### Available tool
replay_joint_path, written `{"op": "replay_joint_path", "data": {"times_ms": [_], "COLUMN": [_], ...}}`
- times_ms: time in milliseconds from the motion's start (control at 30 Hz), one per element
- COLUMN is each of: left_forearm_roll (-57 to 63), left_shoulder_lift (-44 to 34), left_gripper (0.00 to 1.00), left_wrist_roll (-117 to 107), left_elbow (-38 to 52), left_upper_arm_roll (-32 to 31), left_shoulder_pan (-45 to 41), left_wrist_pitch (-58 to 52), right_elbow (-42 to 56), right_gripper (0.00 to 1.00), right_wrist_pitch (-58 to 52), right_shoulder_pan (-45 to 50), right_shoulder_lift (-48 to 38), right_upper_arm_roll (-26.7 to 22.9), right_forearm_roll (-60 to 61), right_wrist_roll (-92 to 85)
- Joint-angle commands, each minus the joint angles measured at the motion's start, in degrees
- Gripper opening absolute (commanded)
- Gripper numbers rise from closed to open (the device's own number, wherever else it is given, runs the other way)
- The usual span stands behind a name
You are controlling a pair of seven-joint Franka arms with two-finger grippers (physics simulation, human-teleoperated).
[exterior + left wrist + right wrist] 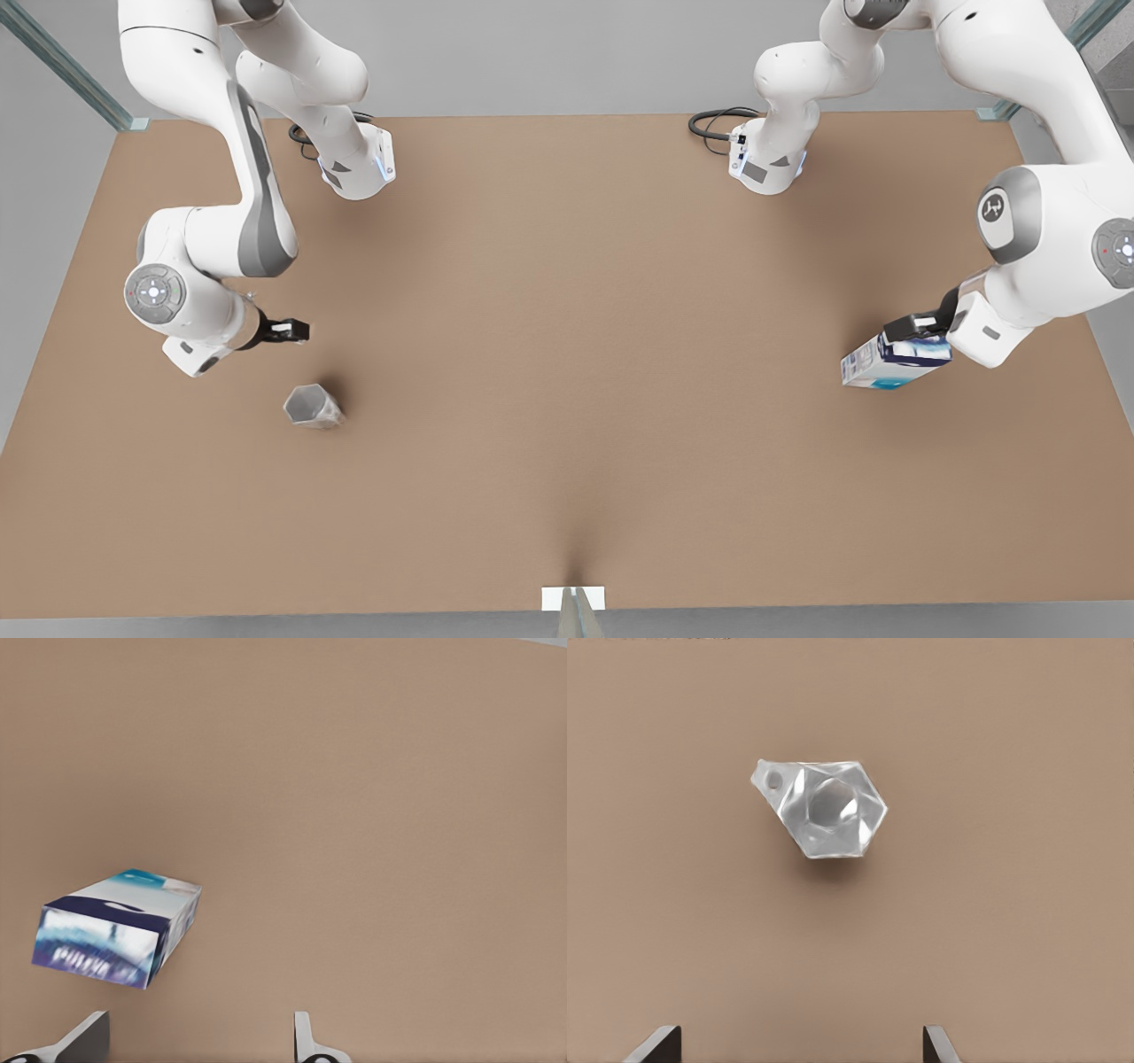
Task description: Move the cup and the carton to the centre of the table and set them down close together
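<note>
Two arms are working over the tan table [567,372] as I watch. On the front view's right side, my left gripper [912,330] is hovering right over the top end of the carton [895,361], and I cannot tell from that view whether it is touching the box. In the left wrist view the carton [115,939] is sitting ahead of the fingertips [306,1041], clear of them, and the two fingers are standing wide apart with nothing between them. The carton is standing upright on its end, white with blue and teal print, near the table's edge on the front view's right and well away from the centre.

On the front view's left, my right gripper [285,331] is hanging above the table near the cup [312,407], not touching it. In the right wrist view the cup [827,808] is showing its pale inside and faceted rim, standing upright ahead of the spread fingers [656,1045], which are holding nothing. The cup is sitting on the table's left part in the front view, well apart from the carton.
</note>
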Motion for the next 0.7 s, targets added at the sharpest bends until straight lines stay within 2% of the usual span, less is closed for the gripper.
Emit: {"op": "replay_joint_path", "data": {"times_ms": [0, 100, 300, 667], "left_forearm_roll": [0.0, 0.0, -0.1, -0.1], "left_shoulder_lift": [0.1, 0.3, 0.6, 0.8], "left_gripper": [1.0, 1.0, 1.0, 1.0], "left_wrist_roll": [0.0, -0.1, 0.0, 0.0], "left_elbow": [0.0, 0.0, 0.0, 0.0], "left_upper_arm_roll": [0.0, 0.0, 0.0, 0.0], "left_shoulder_pan": [0.0, 0.0, 0.0, 0.0], "left_wrist_pitch": [0.0, 0.0, 0.4, 0.4], "right_elbow": [-0.2, -2.0, -1.0, -1.1], "right_gripper": [1.0, 1.0, 1.0, 1.0], "right_wrist_pitch": [0.0, 6.5, 14.8, 20.8], "right_shoulder_pan": [-0.3, -0.3, -0.9, -1.3], "right_shoulder_lift": [0.0, 0.7, 8.9, 14.7], "right_upper_arm_roll": [-0.3, -2.6, -3.8, -4.2], "right_forearm_roll": [0.0, 0.1, 1.9, 4.2], "right_wrist_roll": [0.1, 0.2, 3.2, 3.0]}}
